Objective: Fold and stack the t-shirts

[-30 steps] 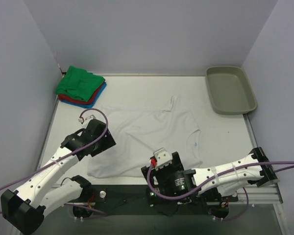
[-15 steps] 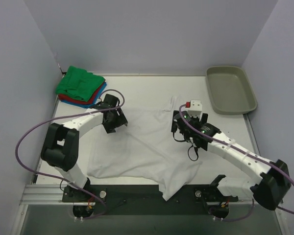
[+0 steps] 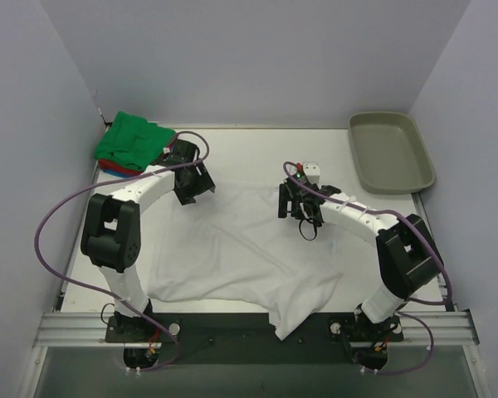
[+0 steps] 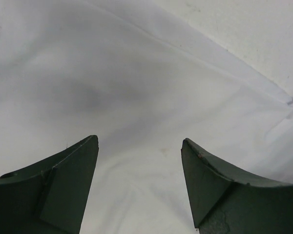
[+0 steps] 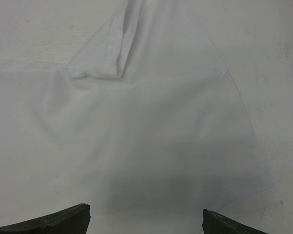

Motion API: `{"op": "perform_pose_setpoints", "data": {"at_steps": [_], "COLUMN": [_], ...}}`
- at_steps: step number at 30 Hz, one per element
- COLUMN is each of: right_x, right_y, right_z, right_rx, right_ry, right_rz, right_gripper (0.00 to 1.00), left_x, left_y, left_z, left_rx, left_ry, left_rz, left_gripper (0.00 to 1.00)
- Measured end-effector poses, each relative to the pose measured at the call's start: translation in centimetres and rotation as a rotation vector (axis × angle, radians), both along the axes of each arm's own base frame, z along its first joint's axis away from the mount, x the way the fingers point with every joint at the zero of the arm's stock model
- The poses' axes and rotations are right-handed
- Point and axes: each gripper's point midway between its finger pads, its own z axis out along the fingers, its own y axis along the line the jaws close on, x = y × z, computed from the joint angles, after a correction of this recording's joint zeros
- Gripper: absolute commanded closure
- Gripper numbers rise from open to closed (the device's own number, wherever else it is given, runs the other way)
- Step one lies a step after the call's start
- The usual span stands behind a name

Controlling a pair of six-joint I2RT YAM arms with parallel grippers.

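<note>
A large white t-shirt (image 3: 241,249) lies spread across the middle of the table, and one near corner hangs over the front edge. My left gripper (image 3: 195,189) hovers open over its far left part, with only white cloth (image 4: 136,73) between the jaws (image 4: 139,141). My right gripper (image 3: 293,203) stands wide open over the far right part near the collar. The cloth (image 5: 151,122) lies flat under it (image 5: 145,209), with a raised fold further off. A folded green shirt (image 3: 134,141) tops a red and a blue one (image 3: 108,166) at the far left corner.
A grey-beige tray (image 3: 392,153) sits at the far right corner. Purple walls close in the left, right and back sides. Purple cables loop off both arms. Bare table (image 4: 254,34) shows beyond the shirt's edge.
Both arms swung out from the near edge to the shirt's far part. The shirt's near right corner now hangs over the front edge. Both grippers stayed open.
</note>
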Motion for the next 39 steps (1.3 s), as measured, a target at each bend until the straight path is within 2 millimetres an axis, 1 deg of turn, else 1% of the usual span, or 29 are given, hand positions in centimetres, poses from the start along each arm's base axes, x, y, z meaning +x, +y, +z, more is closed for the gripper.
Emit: {"op": "perform_pose_setpoints", "data": {"at_steps": [3, 5, 6, 9, 10, 13, 17, 20, 23, 28, 34, 36, 39], "right_x": [0.8, 1.3, 1.4, 1.5, 1.7, 2.2, 4.3, 6.0, 8.0, 11.1, 14.7, 15.5, 15.6], "right_y": [-0.6, -1.0, -1.1, -1.4, -1.4, -0.8, 0.1, 0.1, -0.7, -2.7, -3.9, -4.1, -4.5], "right_z": [-0.8, -1.5, -2.0, -3.5, -4.0, -4.8, -4.7, -4.7, -4.6, -4.4, -4.3, -4.3, -4.2], "right_rx": [0.011, 0.021, 0.027, 0.033, 0.036, 0.036, 0.053, 0.068, 0.09, 0.109, 0.094, 0.082, 0.06], "right_ry": [0.023, 0.045, 0.058, 0.107, 0.121, 0.159, 0.156, 0.16, 0.158, 0.154, 0.174, 0.178, 0.185], "right_rz": [-0.021, -0.032, -0.035, -0.044, -0.044, -0.034, -0.032, -0.048, -0.082, -0.138, -0.111, -0.088, -0.059], "right_gripper": [0.0, 0.0, 0.0, 0.0, 0.0, 0.0, 0.0, 0.0, 0.0, 0.0, 0.0, 0.0, 0.0], "left_x": [1.7, 2.4, 2.5, 2.4, 2.4, 2.9, 3.6, 4.7, 6.3, 9.2, 13.9, 15.4, 16.3], "left_y": [0.7, 1.2, 1.4, 1.9, 1.9, 2.0, 2.0, 1.9, 1.7, 1.8, 1.6, 1.4, 1.4], "left_z": [-0.6, -1.7, -2.1, -4.1, -4.5, -4.5, -4.6, -4.5, -4.5, -4.4, -3.9, -3.8, -3.6], "left_rx": [0.014, 0.03, 0.035, 0.063, 0.066, 0.083, 0.097, 0.104, 0.102, 0.089, 0.069, 0.057, 0.043], "left_ry": [0.006, 0.027, 0.036, 0.093, 0.101, 0.105, 0.116, 0.11, 0.095, 0.068, 0.018, -0.001, -0.018], "left_rz": [0.015, 0.021, 0.024, 0.028, 0.028, 0.025, 0.02, 0.02, 0.023, 0.04, 0.056, 0.057, 0.056], "left_gripper": [0.22, 0.22, 0.23, 0.23, 0.23, 0.23, 0.23, 0.23, 0.23, 0.23, 0.23, 0.23, 0.21]}}
